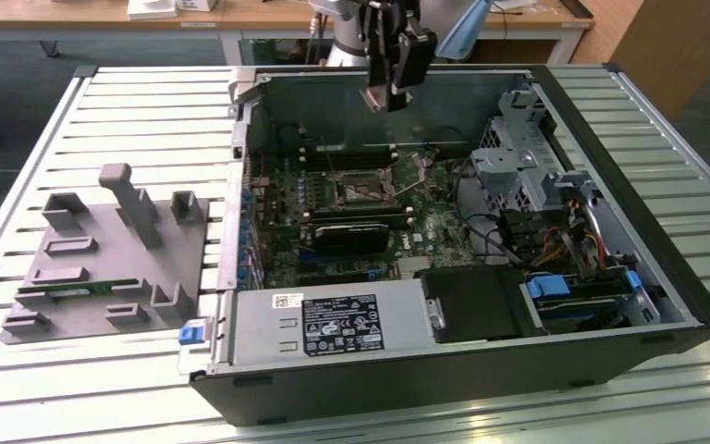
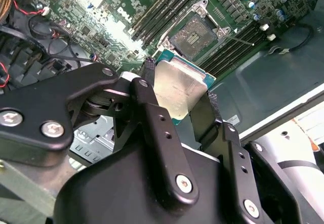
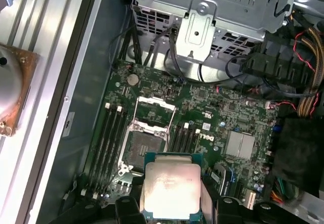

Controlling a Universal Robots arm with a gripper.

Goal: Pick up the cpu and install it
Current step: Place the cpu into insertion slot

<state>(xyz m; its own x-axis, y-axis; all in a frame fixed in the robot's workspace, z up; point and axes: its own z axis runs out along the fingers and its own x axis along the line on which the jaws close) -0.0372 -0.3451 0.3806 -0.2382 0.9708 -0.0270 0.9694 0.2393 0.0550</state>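
**Desk:** What sits nearest the lens?

**Photographer:** The gripper [image 2: 179,85] in the second wrist view. Its two black fingers [image 2: 154,118] are clamped on opposite edges of the cpu [image 2: 177,90]. The chip's silvery top plate faces the camera, with a green edge showing round it.

**Desk:** So the pickup is done?

**Photographer:** By the look of it, yes. In the first wrist view the chip hangs in the air above the motherboard [image 3: 238,113], touching nothing but the fingers.

**Desk:** And the install?

**Photographer:** Not yet. Just beyond the chip the socket [image 3: 142,145] lies bare, its metal retention frame [image 3: 154,110] swung up and open. The chip is near the socket but, as far as one can judge, neither squarely over it nor down in it. Seating and latching remain undone.

**Desk:** Farther out?

**Photographer:** Memory slots [image 3: 109,133] flank the socket. Past them stand a silver drive cage [image 3: 202,11] and bundles of cables [image 3: 298,87].

In the exterior view the arm [image 1: 352,32] reaches down from the upper centre of the frame into the open computer case [image 1: 688,305], and the gripper hovers above the board. A boxed power supply [image 1: 330,324] fills the lower middle of the case.

On the exterior view's left, a grey parts fixture [image 1: 96,268] rests on the slatted table [image 1: 121,102], just beside the case.
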